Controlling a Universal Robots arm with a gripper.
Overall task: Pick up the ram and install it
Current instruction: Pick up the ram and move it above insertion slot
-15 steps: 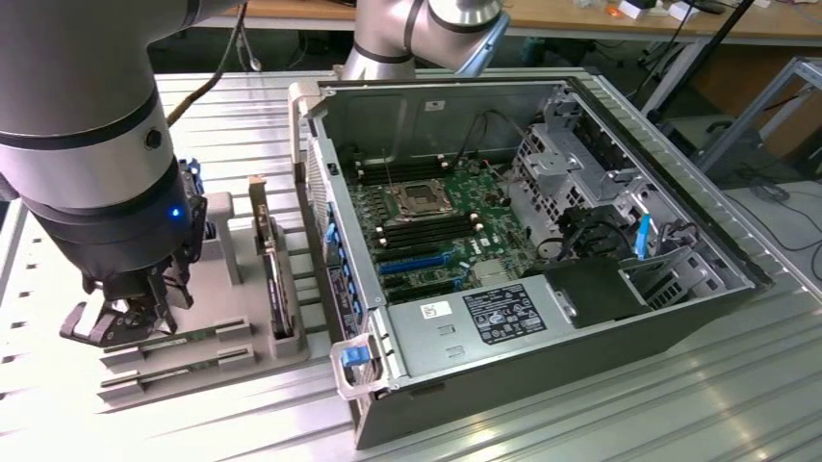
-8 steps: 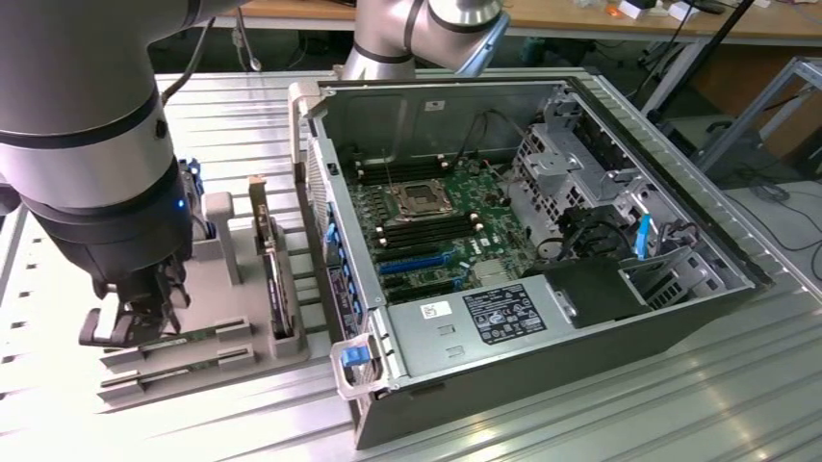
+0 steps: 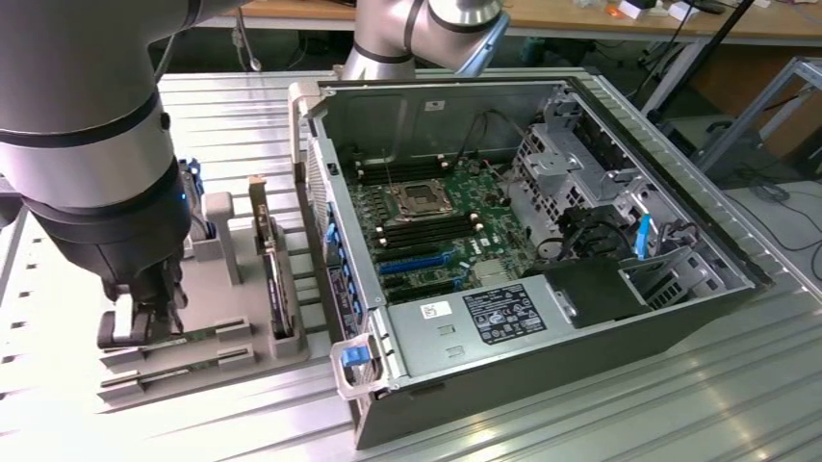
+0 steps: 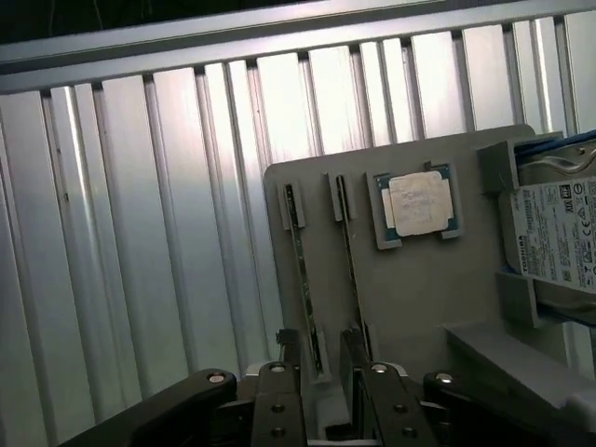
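Note:
Two ram sticks stand on edge in slots of a grey holder (image 4: 419,298). One ram stick (image 4: 304,279) runs in between my gripper's (image 4: 318,361) two dark fingers; the second ram stick (image 4: 349,256) lies just beside it. The jaws stand open on either side of the first stick's near end, with a gap showing. In the exterior view my gripper (image 3: 139,322) hangs low over the holder's front corner, above the ram stick (image 3: 206,335) there. The open computer case (image 3: 424,101) shows its motherboard's black memory slots (image 3: 424,233).
On the holder also sit a square silver-topped processor (image 4: 417,203), a hard drive (image 4: 559,244) and an upright dark expansion card (image 3: 269,260). The case stands close on the exterior view's right of the holder. Ribbed metal table (image 3: 617,404) lies all around.

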